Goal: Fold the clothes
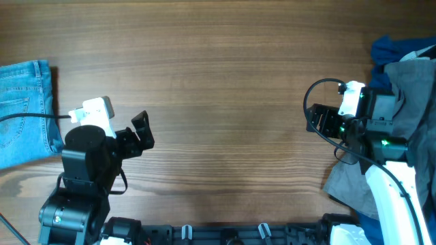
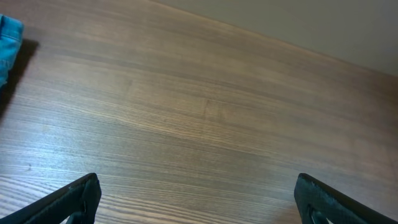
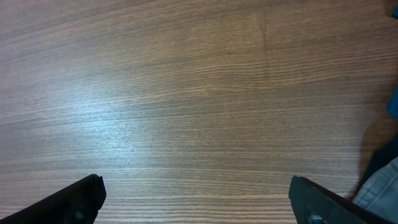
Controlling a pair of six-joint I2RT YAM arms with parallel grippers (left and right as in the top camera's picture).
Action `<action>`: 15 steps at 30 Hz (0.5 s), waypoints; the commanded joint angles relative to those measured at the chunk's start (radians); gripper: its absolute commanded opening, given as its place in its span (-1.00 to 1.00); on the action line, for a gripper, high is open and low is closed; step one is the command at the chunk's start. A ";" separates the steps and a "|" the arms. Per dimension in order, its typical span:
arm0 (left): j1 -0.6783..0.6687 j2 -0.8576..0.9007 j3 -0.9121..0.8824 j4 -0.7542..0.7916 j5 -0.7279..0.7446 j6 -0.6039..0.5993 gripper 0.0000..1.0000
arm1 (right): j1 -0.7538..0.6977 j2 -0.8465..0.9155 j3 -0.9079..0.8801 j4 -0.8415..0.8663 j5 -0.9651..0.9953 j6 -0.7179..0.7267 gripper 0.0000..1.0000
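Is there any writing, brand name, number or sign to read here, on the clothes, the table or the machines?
None readable. The jeans show only stitching; the grey garment and dark blue garment are plain; the table shows only wood grain; the left arm and right arm bear no legible label.

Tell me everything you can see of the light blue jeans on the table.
The jeans are light blue denim, lying flat at the left edge of the wooden table, partly out of frame. A stitched pocket shows. A thin black cable crosses them in the overhead view; contact is unclear.
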 commanded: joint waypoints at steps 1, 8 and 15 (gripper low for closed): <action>-0.002 -0.005 -0.007 0.000 -0.010 -0.014 1.00 | 0.002 -0.073 -0.010 0.002 0.015 0.009 0.99; -0.002 -0.005 -0.007 0.000 -0.010 -0.014 1.00 | 0.004 -0.317 -0.071 0.041 0.013 -0.001 0.99; -0.002 -0.005 -0.007 0.000 -0.010 -0.014 1.00 | 0.058 -0.663 -0.318 0.288 0.007 -0.001 0.99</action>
